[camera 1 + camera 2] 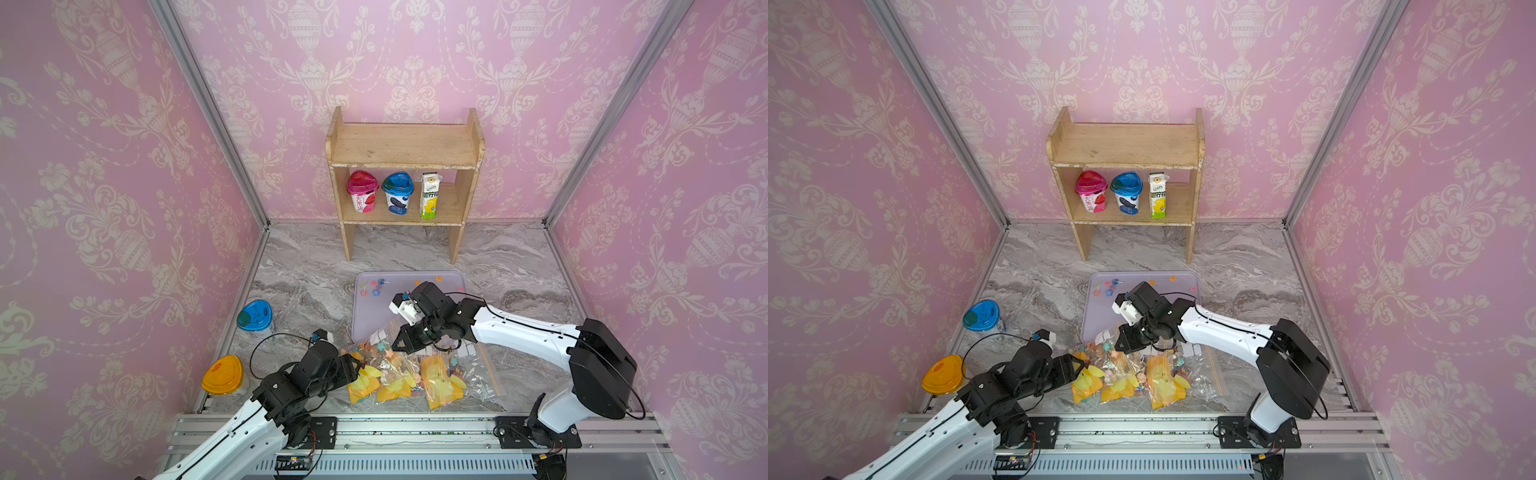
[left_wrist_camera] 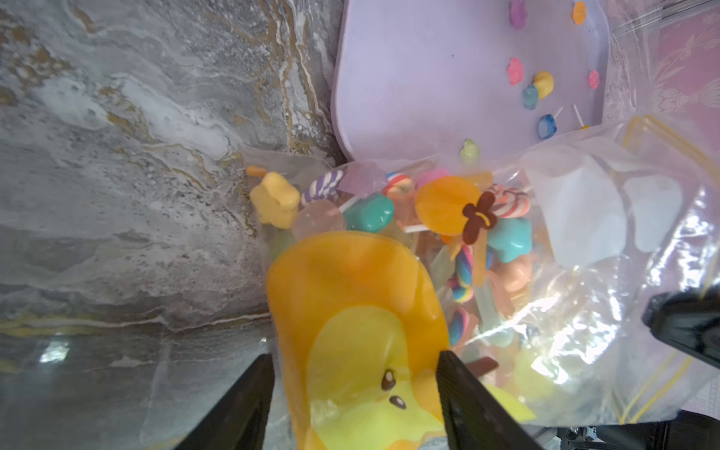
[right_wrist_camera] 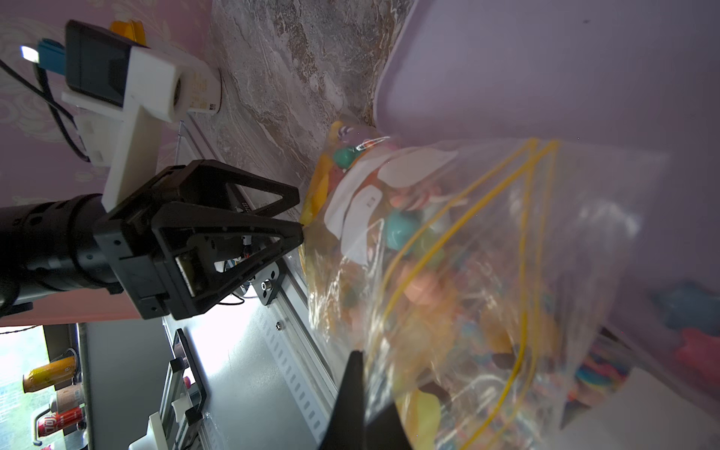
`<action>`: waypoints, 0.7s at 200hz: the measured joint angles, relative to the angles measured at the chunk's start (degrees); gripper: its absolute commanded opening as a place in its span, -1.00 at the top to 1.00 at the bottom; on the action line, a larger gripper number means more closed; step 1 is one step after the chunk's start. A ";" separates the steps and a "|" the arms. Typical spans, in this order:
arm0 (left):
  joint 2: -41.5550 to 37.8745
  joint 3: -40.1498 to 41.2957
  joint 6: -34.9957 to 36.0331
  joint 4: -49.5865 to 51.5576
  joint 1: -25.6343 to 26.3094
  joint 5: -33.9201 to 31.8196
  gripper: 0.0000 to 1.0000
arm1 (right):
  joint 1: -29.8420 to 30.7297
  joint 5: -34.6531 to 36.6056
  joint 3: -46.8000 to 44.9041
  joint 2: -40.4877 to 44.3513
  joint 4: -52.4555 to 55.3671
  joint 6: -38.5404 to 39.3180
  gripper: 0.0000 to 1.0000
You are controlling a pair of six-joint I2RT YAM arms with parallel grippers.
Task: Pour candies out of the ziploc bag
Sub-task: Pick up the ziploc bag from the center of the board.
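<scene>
The clear ziploc bag (image 1: 415, 374) (image 1: 1133, 374) lies at the table's front centre, with yellow zip lines, orange and yellow printed patches, and a heap of candies (image 2: 370, 212) inside. My left gripper (image 1: 357, 368) (image 2: 354, 358) is at the bag's left end. It is open, and its jaws stand on either side of an orange patch. My right gripper (image 1: 395, 345) (image 3: 370, 385) reaches in from the right and is shut on the bag's film at its far edge. A few candies (image 1: 376, 286) lie on the lilac tray (image 1: 374, 316) just behind the bag.
A wooden shelf (image 1: 405, 145) at the back wall holds two yogurt cups and a carton. A blue-lidded cup (image 1: 254, 316) and an orange-lidded cup (image 1: 223, 374) stand by the left wall. A metal rail (image 1: 415, 428) runs along the front edge.
</scene>
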State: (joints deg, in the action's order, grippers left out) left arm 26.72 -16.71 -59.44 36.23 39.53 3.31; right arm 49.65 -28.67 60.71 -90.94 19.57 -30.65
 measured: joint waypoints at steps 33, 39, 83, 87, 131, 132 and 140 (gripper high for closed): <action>-0.52 2.64 -1.86 -1.70 0.00 1.11 -0.18 | 0.00 0.09 0.02 0.00 0.02 0.00 1.00; -0.52 3.08 -2.21 -2.14 0.00 1.33 -0.15 | 0.00 0.09 0.02 0.00 0.02 0.00 1.00; 0.13 4.79 -3.67 -5.53 0.00 2.36 0.17 | 0.00 0.28 0.26 0.00 0.00 0.00 1.00; 0.13 4.94 -3.76 -5.86 0.00 2.36 0.22 | 0.00 0.44 0.26 0.00 0.00 0.00 1.00; 0.37 5.66 -4.74 -8.33 0.00 2.38 0.69 | 0.04 1.01 0.50 0.00 0.02 -0.02 1.00; 0.37 5.66 -4.74 -8.37 0.00 2.36 0.69 | 0.04 1.01 0.50 0.00 0.02 0.00 1.00; 0.35 5.64 -4.74 -8.63 0.00 2.38 0.76 | 0.04 1.03 0.61 0.00 0.02 -0.02 1.00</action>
State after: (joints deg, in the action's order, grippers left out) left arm 27.07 -11.07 -64.18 27.59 39.53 5.69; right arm 49.69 -27.64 61.32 -90.94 19.59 -30.68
